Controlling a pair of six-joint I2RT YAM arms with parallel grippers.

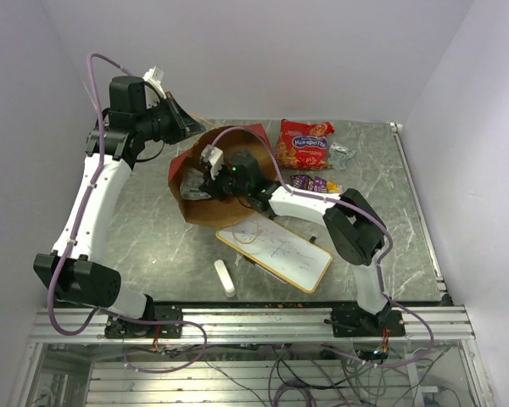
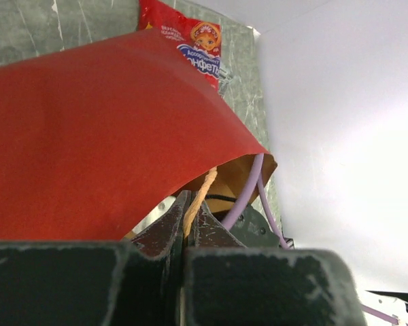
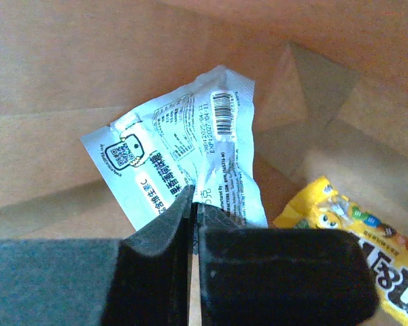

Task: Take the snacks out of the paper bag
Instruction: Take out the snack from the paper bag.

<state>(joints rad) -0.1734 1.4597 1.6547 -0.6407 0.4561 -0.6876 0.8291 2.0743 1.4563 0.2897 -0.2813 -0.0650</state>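
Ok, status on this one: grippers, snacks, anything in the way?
Left gripper shut on twine handle of the red paper bag. Right gripper inside the bag, shut on a white printed wrapper. Yellow candy pack lies beside it, not yet out.

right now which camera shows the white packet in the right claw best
Right wrist view: the white packet fills it, print legible, pinched in the right claw. From the top, the paper bag mostly hides it; the left wrist shows mostly the bag's red outside.

"Конфеты" is read in blue on the red-orange snack bag [image 2: 190, 41], beyond the left gripper [image 2: 188, 231]. On the white packet [image 3: 190, 149] pinched in the right gripper [image 3: 192, 204], a barcode, QR code, Chinese print and "2022-04-11" are printed.
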